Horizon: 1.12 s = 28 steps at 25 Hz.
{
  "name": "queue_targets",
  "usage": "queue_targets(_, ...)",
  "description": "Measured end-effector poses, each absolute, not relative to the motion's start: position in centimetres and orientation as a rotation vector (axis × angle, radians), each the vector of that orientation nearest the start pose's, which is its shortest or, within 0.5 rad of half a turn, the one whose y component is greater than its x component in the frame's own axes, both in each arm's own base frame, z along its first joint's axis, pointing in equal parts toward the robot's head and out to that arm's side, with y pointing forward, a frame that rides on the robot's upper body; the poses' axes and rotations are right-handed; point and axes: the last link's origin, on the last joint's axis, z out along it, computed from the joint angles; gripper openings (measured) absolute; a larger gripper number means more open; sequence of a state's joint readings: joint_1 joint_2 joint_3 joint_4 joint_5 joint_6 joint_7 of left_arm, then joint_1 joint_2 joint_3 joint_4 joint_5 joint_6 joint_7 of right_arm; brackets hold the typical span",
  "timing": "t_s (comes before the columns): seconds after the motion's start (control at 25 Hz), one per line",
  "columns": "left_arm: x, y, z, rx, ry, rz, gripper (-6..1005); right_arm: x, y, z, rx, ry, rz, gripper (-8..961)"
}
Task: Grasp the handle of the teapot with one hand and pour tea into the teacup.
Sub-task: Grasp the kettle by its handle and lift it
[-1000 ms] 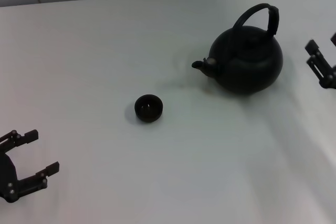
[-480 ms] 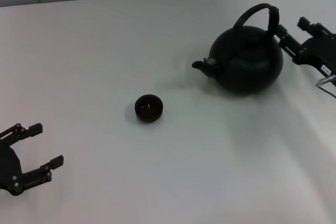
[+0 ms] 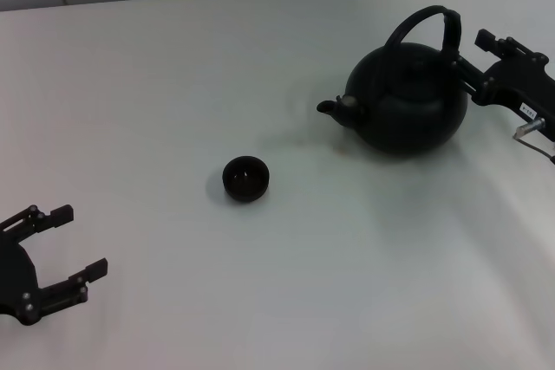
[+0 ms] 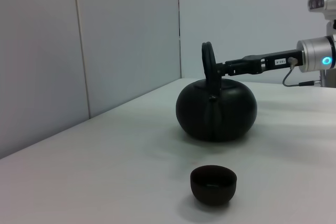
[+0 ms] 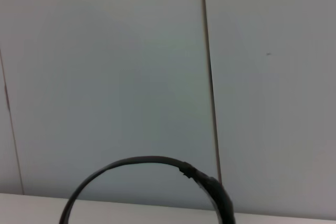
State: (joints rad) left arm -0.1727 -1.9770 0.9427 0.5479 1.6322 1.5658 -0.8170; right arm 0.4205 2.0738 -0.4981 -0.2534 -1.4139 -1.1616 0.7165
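One tiny, unreadable label, right pincer (image 3: 469, 54).

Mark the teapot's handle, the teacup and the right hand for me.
handle (image 3: 422, 16): head view, top of the arch.
teacup (image 3: 245, 178): head view, middle of the bowl.
right hand (image 3: 466, 52): head view, between its fingertips, beside the handle.

One teapot (image 3: 408, 103), one teacup (image 3: 245, 178)
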Motion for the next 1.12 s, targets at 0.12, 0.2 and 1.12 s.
queue_targets(0.12,-34.8,23.0,1.4,-2.577,-0.298,-0.643,812,35.0,32.9,0.7,-1.901,0.654,0.696,621)
queue_targets(0.2,-34.7,23.0,1.4,-2.577,-0.298,-0.644,813,34.9,33.2,0.8,-1.901,0.652,0.693,621)
queue_targets(1.12,-34.6,23.1,1.0,-2.568,-0.305,-0.649,812,33.6,35.5,1.0,-1.921,0.612,0.669,573)
